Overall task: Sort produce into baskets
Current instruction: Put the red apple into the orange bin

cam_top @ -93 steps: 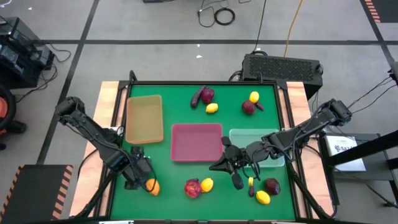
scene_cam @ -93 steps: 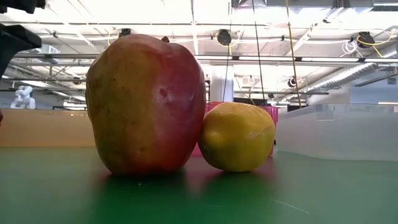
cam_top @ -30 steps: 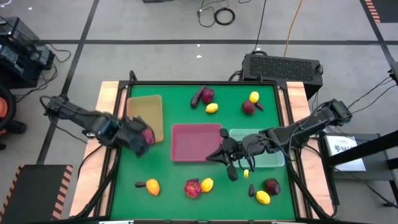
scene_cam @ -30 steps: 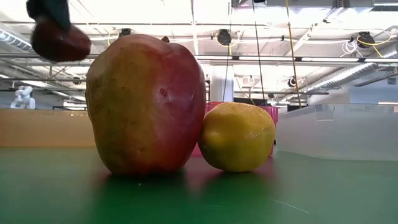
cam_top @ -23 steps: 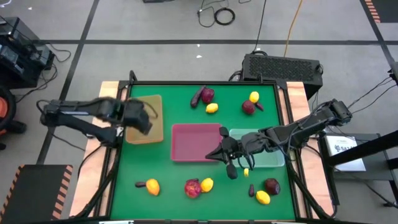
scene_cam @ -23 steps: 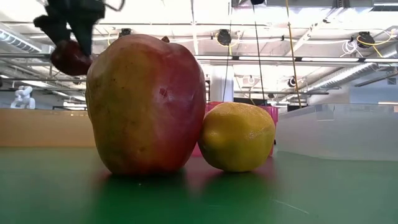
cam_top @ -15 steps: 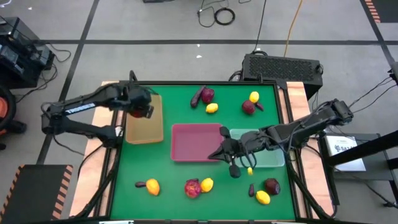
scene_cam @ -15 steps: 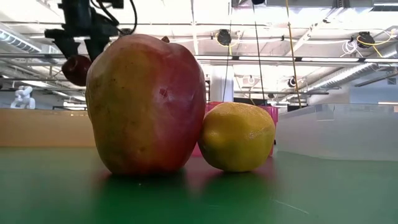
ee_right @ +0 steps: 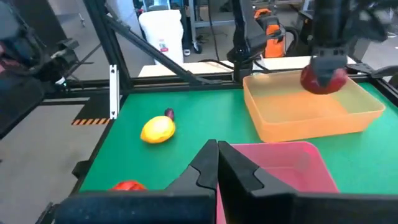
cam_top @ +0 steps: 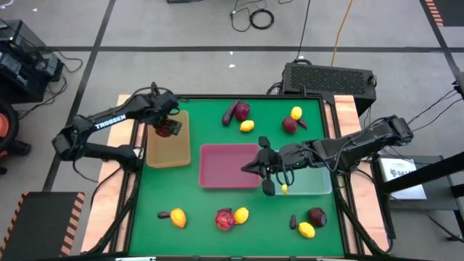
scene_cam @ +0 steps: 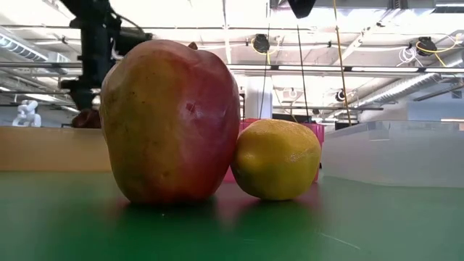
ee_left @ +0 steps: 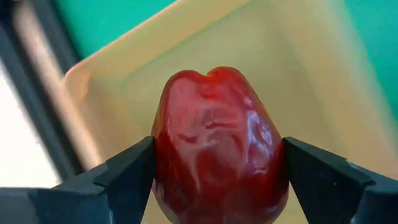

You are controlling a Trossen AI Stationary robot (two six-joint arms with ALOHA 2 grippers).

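Note:
My left gripper (cam_top: 166, 129) holds a dark-red apple (ee_left: 217, 162) above the far part of the tan basket (cam_top: 168, 145). In the low view the apple (scene_cam: 87, 118) sits at the level of the basket's rim. My right gripper (cam_top: 250, 168) is shut and hovers over the pink basket's (cam_top: 225, 165) right edge, beside the clear basket (cam_top: 308, 177). Nothing shows between its fingers (ee_right: 217, 155). Loose produce lies on the green mat at the far and near sides. My left gripper pinches the apple between its two fingers (ee_left: 127, 171), one on each of two opposite sides (ee_left: 163, 168). The fingers come from above, pointing steeply down. The apple hangs over the tan basket's floor, not touching it.
At the far side lie an eggplant (cam_top: 230, 112), two apples (cam_top: 242, 110) and two lemons (cam_top: 247, 125). At the near side lie a lemon (cam_top: 177, 217), an apple (cam_top: 225, 218) with a lemon (cam_top: 241, 214) beside it, and another apple (cam_top: 317, 216) and lemon (cam_top: 307, 230).
My left gripper has carried the apple from beside the table's left edge toward the far edge, over the tan basket. It has risen a little overall and rolled about its own axis on the way. My right gripper has drifted a little toward the far edge.

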